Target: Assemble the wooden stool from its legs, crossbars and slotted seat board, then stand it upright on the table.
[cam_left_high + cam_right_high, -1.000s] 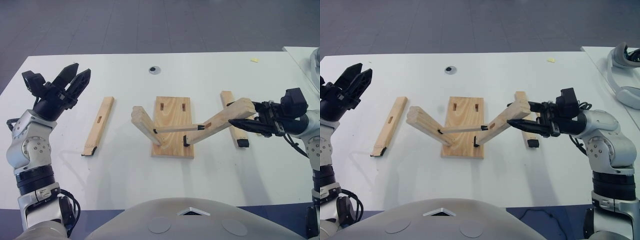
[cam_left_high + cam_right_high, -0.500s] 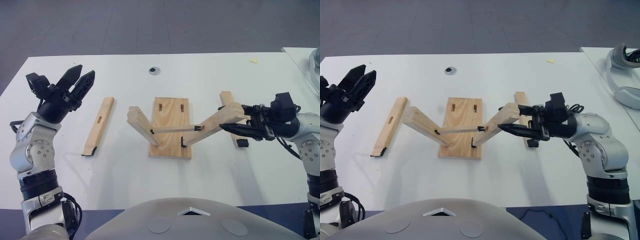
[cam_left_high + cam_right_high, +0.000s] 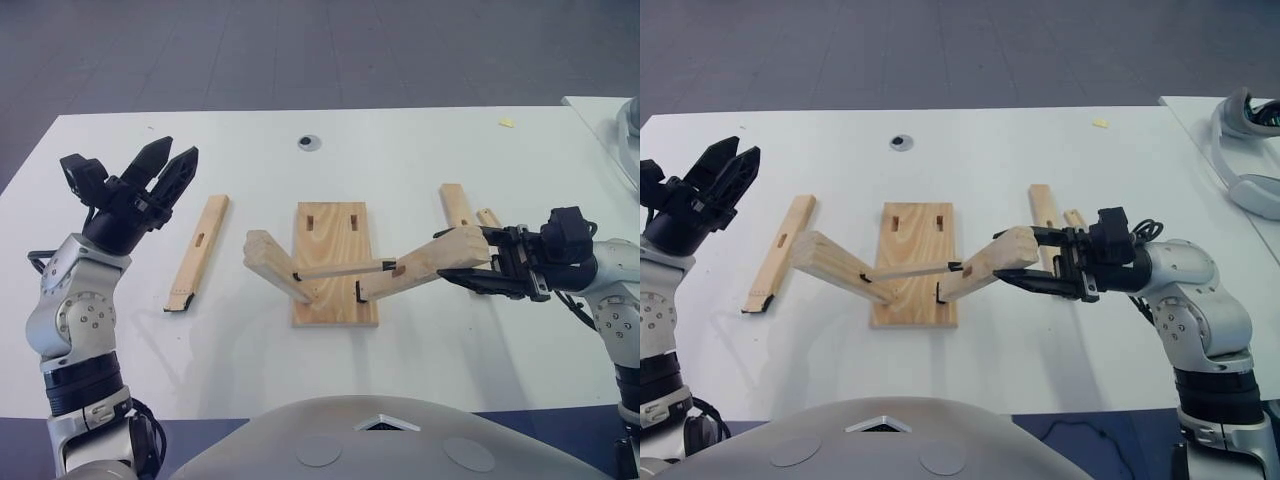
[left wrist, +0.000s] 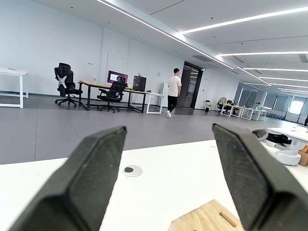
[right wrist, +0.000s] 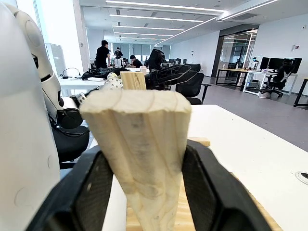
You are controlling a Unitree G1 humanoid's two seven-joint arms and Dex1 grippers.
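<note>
Taking the seat board [image 3: 331, 228] as the dial's centre, with six o'clock toward the robot: over its near half stands a shallow V of two chunky pale-wood legs. The left leg [image 3: 274, 264] leans out toward ten o'clock and the right leg [image 3: 418, 272] toward two. A thin, straight crossbar [image 3: 340, 269] with dark ends joins them. Their lower ends, trimmed in black, sit over the board; whether they are seated in it cannot be told.

At three o'clock the right claw [image 3: 462, 252] is clenched on the right leg's raised outer end. Its black, matte fingers [image 5: 96, 192] press both flanks of the blunt, round-cornered end grain.

The board itself is a flat rectangle of light, grained wood lying on the smooth white desk [image 3: 400, 150], with two small slots near its far edge.

At nine o'clock a loose leg [image 3: 198, 250] lies flat, a slim plank with one oblong slot and a black tip. At ten o'clock the left claw [image 3: 178, 150] is raised above the desk, its wedge-shaped pads [image 4: 91, 178] spread wide and grasping nothing.

At two o'clock another plank [image 3: 456, 203] lies flat, a shorter wood strip [image 3: 488, 217] just beside it. A round grey grommet [image 3: 309, 143] is set in the desk at twelve.
</note>
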